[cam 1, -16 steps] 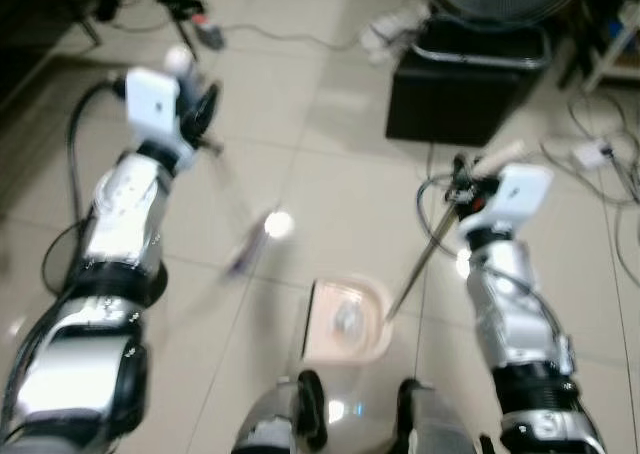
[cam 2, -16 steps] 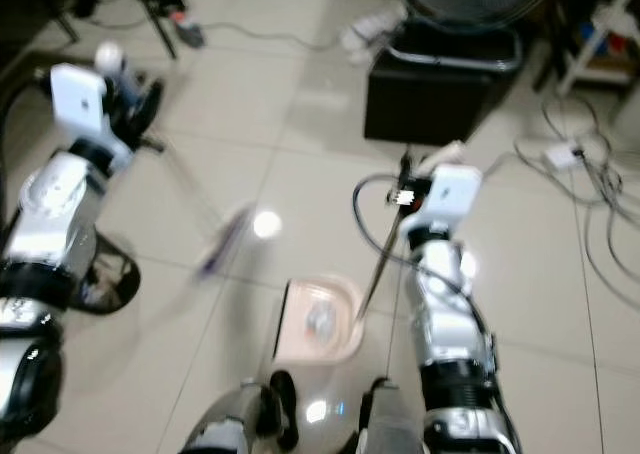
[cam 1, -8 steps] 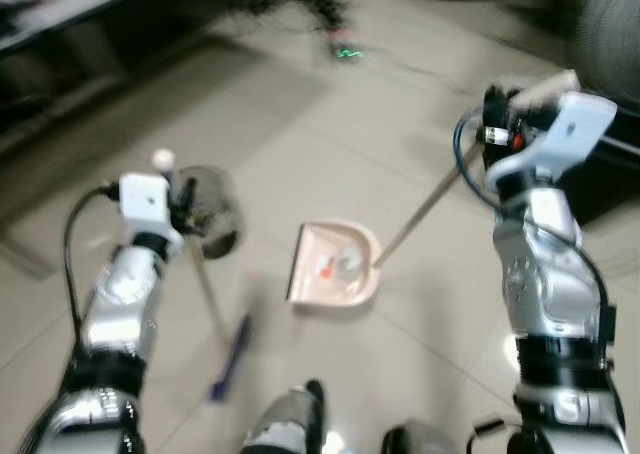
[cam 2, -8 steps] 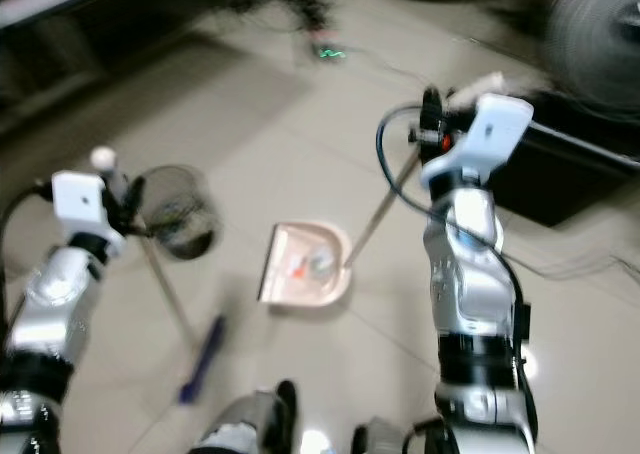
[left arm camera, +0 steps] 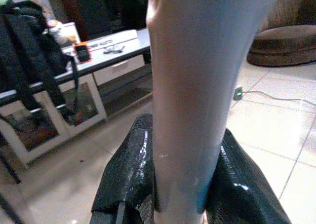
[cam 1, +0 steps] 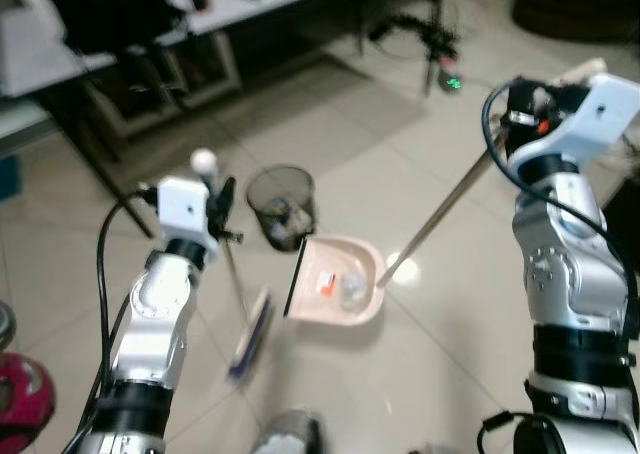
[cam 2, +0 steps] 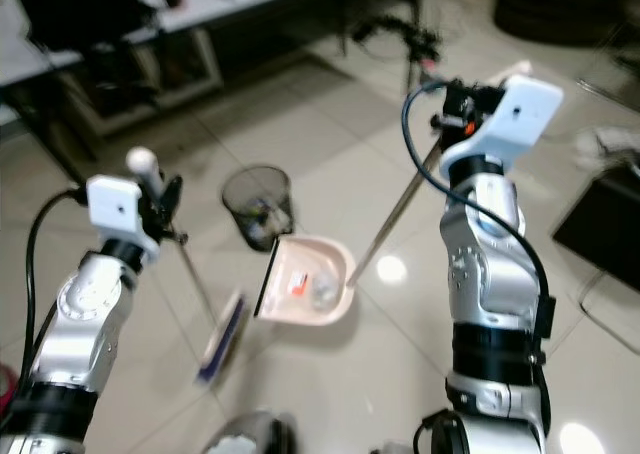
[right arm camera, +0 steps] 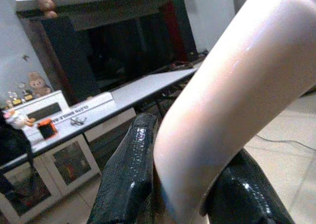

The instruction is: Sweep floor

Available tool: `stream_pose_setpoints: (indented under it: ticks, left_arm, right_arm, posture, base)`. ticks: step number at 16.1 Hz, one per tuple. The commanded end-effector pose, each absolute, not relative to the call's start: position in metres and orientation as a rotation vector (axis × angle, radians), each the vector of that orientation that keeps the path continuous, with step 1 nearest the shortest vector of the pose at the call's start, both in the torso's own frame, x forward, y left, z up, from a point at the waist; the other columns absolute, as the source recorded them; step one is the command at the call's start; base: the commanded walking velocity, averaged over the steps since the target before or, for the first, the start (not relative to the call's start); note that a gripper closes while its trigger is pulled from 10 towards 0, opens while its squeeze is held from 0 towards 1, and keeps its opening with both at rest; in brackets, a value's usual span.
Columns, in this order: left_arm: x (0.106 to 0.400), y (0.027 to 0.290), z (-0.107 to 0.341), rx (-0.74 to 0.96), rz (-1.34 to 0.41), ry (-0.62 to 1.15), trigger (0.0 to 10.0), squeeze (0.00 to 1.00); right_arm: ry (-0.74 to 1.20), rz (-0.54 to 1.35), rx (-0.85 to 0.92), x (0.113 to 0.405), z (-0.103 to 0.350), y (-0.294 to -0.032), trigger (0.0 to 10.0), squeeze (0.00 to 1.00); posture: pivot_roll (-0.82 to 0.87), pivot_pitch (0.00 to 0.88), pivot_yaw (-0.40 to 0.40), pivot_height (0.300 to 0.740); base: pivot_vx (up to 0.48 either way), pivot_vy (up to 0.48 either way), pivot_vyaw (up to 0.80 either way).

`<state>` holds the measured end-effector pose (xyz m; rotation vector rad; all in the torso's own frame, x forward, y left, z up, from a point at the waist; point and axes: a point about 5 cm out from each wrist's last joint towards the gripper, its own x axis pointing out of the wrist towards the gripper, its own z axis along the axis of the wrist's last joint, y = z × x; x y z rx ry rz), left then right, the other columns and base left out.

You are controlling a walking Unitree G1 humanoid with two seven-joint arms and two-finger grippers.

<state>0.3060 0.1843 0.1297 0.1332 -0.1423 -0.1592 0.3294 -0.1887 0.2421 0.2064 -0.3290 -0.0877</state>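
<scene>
Fingers [left arm camera: 129, 177] of our left gripper [cam 1: 218, 199] close on the broom [cam 1: 245, 326] handle, brush head on the floor below. Our right gripper [cam 2: 458, 102] clamps the dustpan [cam 1: 335, 292] handle; the pan sits below it, beside the bin [cam 1: 281, 205].

One broom [cam 1: 245, 324], one pink dustpan [cam 1: 335, 294], one mesh wastebasket [cam 1: 281, 204], two grippers [left arm camera: 182, 184] [right arm camera: 173, 184], each clamping a handle

Left claw [left arm camera: 180, 184]: raised at the left, fingers clamped on a pale handle.
Right claw [right arm camera: 182, 184]: lifted high at the right, fingers clamped likewise.
</scene>
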Motion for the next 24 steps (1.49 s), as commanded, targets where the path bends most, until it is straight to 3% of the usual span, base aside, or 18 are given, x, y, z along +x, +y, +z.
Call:
stream_pose_setpoints:
  ticks: [1,14,19,24]
  left_arm:
    - [0.306,0.183,0.14,0.168,-0.17,-0.166,10.0,0.0]
    - [0.305,0.182,0.14,0.132,-0.108,-0.142,10.0,0.0]
    - [0.305,0.18,0.139,0.129,-0.106,-0.137,10.0,0.0]
    - [0.305,0.184,0.139,0.139,-0.066,-0.145,10.0,0.0]
  right_arm:
    - [-0.432,-0.09,0.203,0.325,0.269,-0.189,10.0,0.0]
    - [-0.486,-0.087,0.156,0.331,0.29,-0.186,10.0,0.0]
    - [-0.486,-0.097,0.163,0.332,0.289,-0.189,10.0,0.0]
    - [-0.481,-0.095,0.157,0.334,0.288,-0.191,10.0,0.0]
  posture:
    - [-0.01,0.055,0.101,0.74]
    - [-0.01,0.056,0.082,0.74]
    - [-0.01,0.057,0.081,0.74]
    - [-0.01,0.059,0.026,0.74]
  base:
    - [0.431,0.0,0.0]
    - [0.44,0.0,0.0]
    - [0.447,0.0,0.33]
    - [0.447,0.0,0.0]
